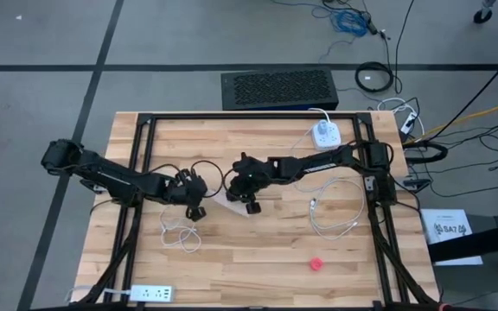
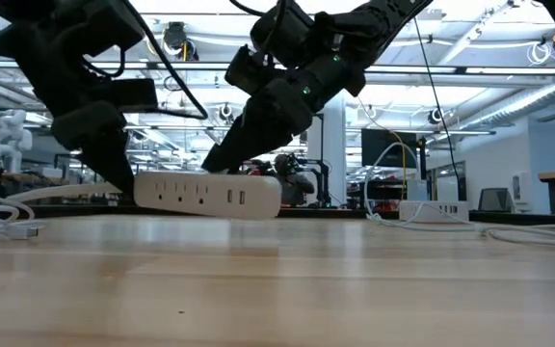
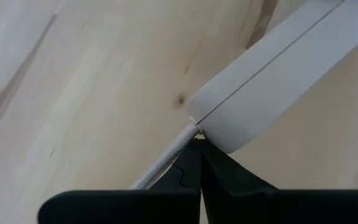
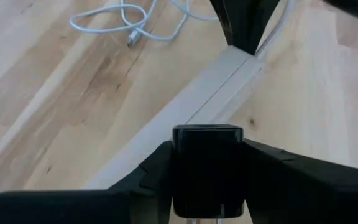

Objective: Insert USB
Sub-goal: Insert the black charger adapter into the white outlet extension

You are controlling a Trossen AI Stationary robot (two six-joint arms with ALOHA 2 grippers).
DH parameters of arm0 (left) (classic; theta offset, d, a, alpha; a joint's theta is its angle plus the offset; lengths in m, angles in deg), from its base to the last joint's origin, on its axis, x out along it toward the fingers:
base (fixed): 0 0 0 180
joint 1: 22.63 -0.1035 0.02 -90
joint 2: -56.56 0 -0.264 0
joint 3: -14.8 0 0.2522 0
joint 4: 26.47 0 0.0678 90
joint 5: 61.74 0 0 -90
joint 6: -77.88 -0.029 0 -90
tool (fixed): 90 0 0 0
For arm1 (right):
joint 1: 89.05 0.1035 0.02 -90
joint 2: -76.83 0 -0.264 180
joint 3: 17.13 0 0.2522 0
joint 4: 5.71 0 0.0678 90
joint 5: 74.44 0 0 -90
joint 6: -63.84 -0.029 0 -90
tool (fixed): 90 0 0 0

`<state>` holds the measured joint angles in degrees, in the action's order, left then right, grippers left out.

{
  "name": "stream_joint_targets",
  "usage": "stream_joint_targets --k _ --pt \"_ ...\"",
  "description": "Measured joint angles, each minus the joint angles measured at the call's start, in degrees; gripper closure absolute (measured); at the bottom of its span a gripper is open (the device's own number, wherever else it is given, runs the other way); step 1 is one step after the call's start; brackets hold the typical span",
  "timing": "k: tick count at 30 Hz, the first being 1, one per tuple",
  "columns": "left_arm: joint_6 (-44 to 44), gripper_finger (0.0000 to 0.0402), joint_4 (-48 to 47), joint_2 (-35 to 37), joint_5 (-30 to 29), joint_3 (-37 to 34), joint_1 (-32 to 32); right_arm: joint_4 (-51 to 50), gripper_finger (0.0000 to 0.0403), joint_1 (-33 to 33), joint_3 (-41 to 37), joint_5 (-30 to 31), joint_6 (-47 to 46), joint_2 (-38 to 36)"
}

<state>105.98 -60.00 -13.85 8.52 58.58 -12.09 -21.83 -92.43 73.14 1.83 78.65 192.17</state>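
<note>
A white power strip (image 2: 205, 193) is held up off the wooden table between my two grippers; it is also in the high view (image 1: 227, 201) and the right wrist view (image 4: 216, 87). A white braided cord (image 3: 163, 162) leaves its end. My left gripper (image 3: 201, 163) is shut, with its tips at that cord end; it shows again in the low view (image 2: 121, 181). My right gripper (image 4: 207, 180) hovers over the strip's other part, shut on a black plug block (image 4: 207, 162). Whether the block touches the strip is hidden. My left gripper's shut fingertips (image 3: 210, 163) press against the strip's cord end (image 3: 213, 134), right beside the cord's exit, coming slanting down from the table's left. The strip is raised off the table. My right gripper pinches the black plug block by its two side faces (image 4: 178, 165) between the fingers, from above. The block stands over the strip's top face; its underside is hidden.
A second white power strip (image 1: 150, 294) lies at the near left edge. There is a white round socket (image 1: 322, 132) at the far side, loose white cables (image 1: 335, 216) (image 1: 180, 238), a small red thing (image 1: 316, 263), and the black table frame rails (image 1: 374, 186).
</note>
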Motion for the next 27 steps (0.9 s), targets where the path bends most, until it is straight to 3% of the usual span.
stream_joint_targets --k 11,21,27 --pt "0.1 0.04 -0.2 -0.7 3.8 0.0 0.0 2.2 0.0287 0.2 0.0 -0.5 0.1 -1.3" --pt "0.1 0.04 -0.2 -1.1 9.2 0.0 -2.2 2.1 0.0287 0.0 0.0 -12.9 1.5 -1.3" --pt "0.0 0.04 0.0 -1.1 11.8 0.0 -4.2 2.5 0.0287 -0.7 0.0 -13.4 1.5 0.0"
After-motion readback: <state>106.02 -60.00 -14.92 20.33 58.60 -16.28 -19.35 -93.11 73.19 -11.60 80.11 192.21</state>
